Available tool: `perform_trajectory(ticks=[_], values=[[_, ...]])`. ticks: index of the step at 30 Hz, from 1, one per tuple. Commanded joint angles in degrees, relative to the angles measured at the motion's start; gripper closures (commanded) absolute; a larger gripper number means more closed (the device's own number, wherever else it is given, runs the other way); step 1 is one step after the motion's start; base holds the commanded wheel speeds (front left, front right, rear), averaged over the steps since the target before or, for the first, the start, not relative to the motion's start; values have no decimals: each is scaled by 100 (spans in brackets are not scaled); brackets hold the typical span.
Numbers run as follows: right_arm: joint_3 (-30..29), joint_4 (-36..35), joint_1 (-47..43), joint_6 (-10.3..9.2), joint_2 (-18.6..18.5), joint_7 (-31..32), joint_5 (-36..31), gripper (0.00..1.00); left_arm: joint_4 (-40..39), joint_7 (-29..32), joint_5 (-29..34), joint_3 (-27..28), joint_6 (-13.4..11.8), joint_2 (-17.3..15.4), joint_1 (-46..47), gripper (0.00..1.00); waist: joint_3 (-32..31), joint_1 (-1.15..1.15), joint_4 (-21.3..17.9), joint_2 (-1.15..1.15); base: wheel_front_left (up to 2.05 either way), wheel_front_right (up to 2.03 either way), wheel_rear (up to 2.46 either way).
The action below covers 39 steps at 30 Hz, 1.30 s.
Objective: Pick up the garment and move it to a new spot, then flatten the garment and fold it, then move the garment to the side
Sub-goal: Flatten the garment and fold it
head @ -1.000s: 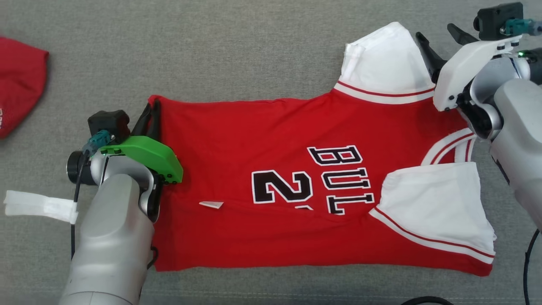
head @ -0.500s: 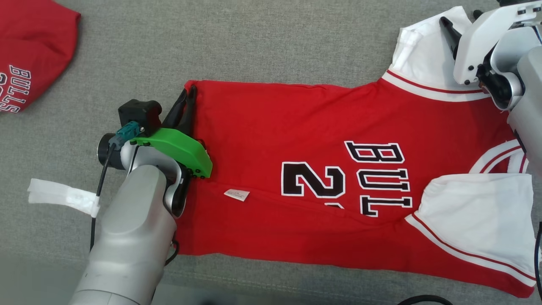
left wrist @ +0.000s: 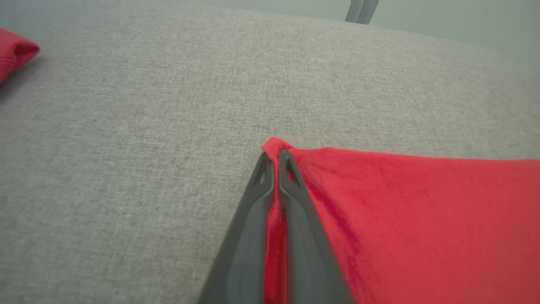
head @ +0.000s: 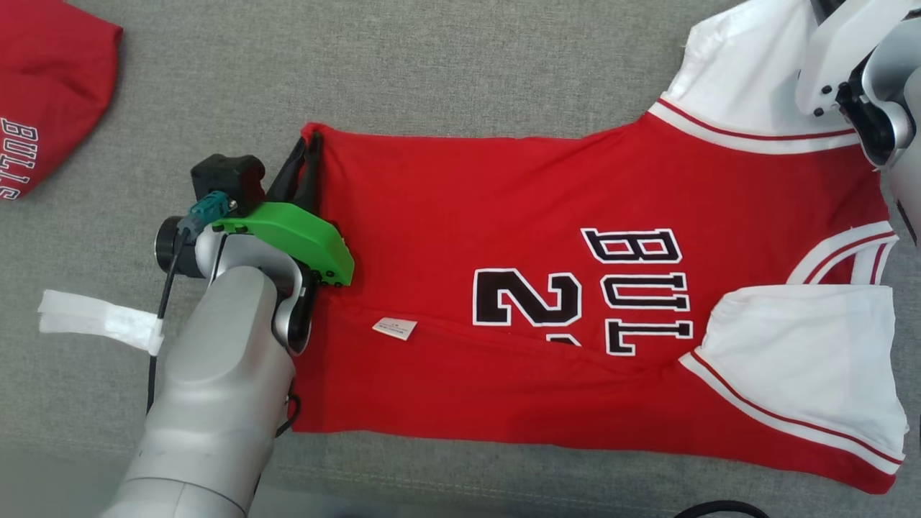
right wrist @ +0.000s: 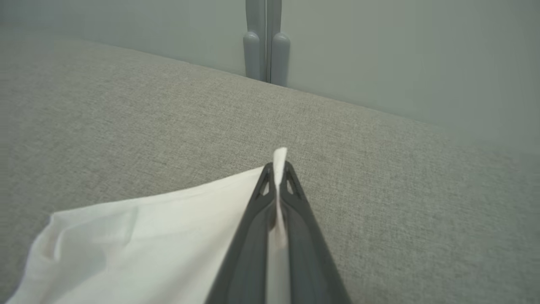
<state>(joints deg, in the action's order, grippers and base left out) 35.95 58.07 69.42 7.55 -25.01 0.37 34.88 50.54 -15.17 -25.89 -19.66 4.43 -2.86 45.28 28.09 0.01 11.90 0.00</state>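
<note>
The garment (head: pixel 504 216), a red jersey with white sleeves and black lettering, lies spread sideways on the grey cushion (head: pixel 432 65). My left gripper (head: pixel 309 144) is shut on its far hem corner, and the left wrist view shows the red corner (left wrist: pixel 276 145) pinched between the dark fingers (left wrist: pixel 253 211). At the top right, my right arm (head: pixel 856 50) reaches over the far white sleeve (head: pixel 741 79). In the right wrist view my right gripper (right wrist: pixel 277 169) is shut on that sleeve's white edge (right wrist: pixel 168 219).
A second red garment (head: pixel 43 93) lies at the far left. A white strip (head: pixel 93 320) hangs beside my left forearm. A small white label (head: pixel 394 328) sits on the jersey. A wall with a grey fitting (right wrist: pixel 265 42) rises beyond the cushion.
My right gripper has gone from open to shut on the white sleeve edge. The camera has shifted, so the whole scene sits further right and higher. My left grip is unchanged.
</note>
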Motion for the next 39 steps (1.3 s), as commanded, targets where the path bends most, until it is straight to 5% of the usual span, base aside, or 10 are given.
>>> perform_trajectory(ticks=[1,13,24,39], values=[[-15,21,72,-13,-19,-71,-22,100,18,6,31,39,-36,-10,104,100,-18,-1,-23,0,0,0,0],[208,-273,-541,-12,47,-880,422,100,-14,3,261,480,105,-178,-310,100,-642,-1,-318,0,0,0,0],[363,-1468,-2071,-12,-230,-1408,1274,100,-10,3,280,732,263,-478,-1382,100,-1695,-1,-760,0,0,0,0],[126,-2957,-4224,-10,-410,-1470,1618,100,-853,3,208,574,309,-715,-2304,100,-2228,-1,-1170,0,0,0,0]])
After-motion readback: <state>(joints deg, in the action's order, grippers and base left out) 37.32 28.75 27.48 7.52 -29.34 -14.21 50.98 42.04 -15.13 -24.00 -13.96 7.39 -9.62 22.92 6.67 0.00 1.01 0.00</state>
